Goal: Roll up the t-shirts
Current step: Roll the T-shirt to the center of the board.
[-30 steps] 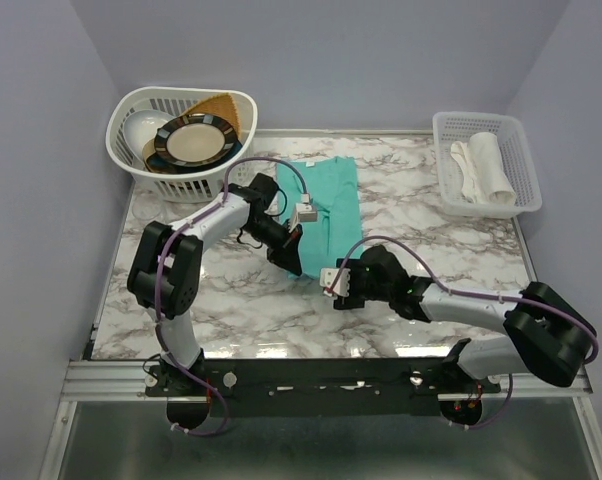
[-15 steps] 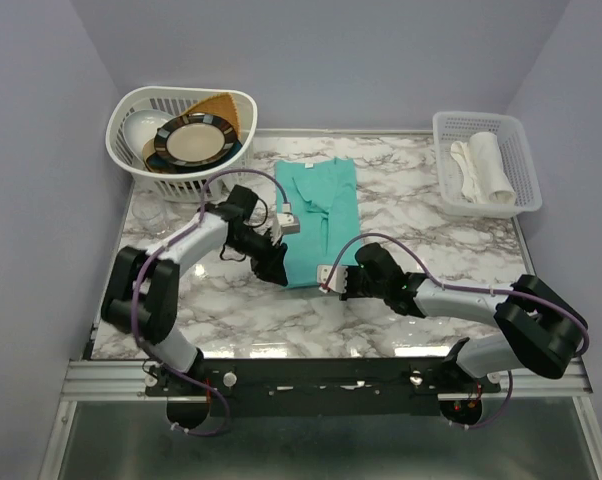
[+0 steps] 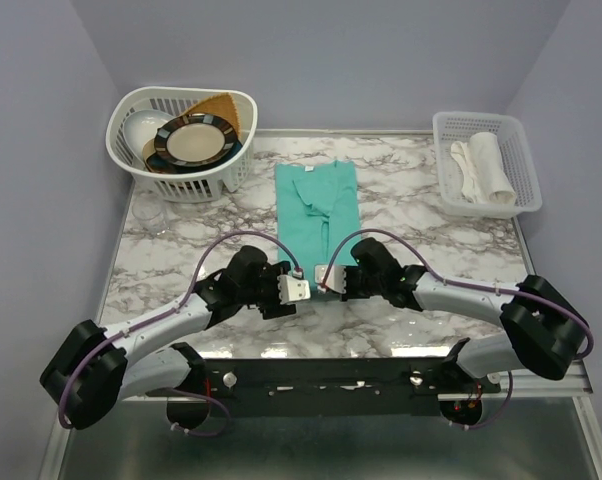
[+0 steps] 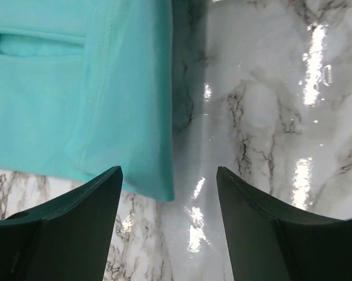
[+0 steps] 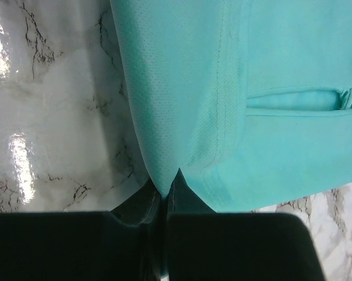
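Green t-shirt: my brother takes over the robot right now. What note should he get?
Left hand: open, near left corner of the t-shirt between its jaws, not gripped.
Right hand: shut on the near right corner.
T-shirt: folded into a long strip, flat on the table.
Done: fold, one corner pinched.
Left: grip the other corner, then roll it up.

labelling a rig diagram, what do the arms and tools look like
Left arm and right arm: light grey links, bulky black joints, a looping purple cable each, white block at the wrist. Left tool and right tool: two dark tapered fingers.
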`<state>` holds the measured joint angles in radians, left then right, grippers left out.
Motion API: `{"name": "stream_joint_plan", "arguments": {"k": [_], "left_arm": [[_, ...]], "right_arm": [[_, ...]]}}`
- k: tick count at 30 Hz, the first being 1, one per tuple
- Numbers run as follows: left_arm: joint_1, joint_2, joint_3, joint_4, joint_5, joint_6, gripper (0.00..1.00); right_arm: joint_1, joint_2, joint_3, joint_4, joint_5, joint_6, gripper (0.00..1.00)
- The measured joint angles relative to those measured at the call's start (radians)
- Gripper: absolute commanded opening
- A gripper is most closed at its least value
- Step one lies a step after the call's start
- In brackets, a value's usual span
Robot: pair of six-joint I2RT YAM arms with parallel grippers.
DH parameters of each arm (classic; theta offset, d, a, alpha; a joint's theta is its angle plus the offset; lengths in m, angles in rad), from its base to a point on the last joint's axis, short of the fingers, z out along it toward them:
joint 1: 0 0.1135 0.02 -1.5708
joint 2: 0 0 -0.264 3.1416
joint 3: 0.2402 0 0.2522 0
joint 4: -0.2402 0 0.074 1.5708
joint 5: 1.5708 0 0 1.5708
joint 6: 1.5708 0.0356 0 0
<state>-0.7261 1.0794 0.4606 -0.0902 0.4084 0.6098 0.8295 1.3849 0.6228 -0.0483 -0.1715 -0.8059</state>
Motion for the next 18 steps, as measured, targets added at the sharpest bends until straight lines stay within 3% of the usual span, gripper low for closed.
{"name": "stream_joint_plan", "arguments": {"k": [8, 12, 18], "left_arm": [[-0.045, 0.076, -0.058, 0.247, -0.175, 0.053, 0.74], [-0.055, 0.108, -0.060, 0.294, -0.203, 0.091, 0.71], [-0.068, 0.111, -0.060, 0.306, -0.191, 0.171, 0.55]], "right_arm": [[0.000, -0.034, -0.003, -0.018, -0.010, 0.001, 0.09], [0.000, -0.037, -0.004, -0.026, -0.017, 0.002, 0.09], [-0.002, -0.037, -0.005, -0.031, -0.028, 0.009, 0.09]]}}
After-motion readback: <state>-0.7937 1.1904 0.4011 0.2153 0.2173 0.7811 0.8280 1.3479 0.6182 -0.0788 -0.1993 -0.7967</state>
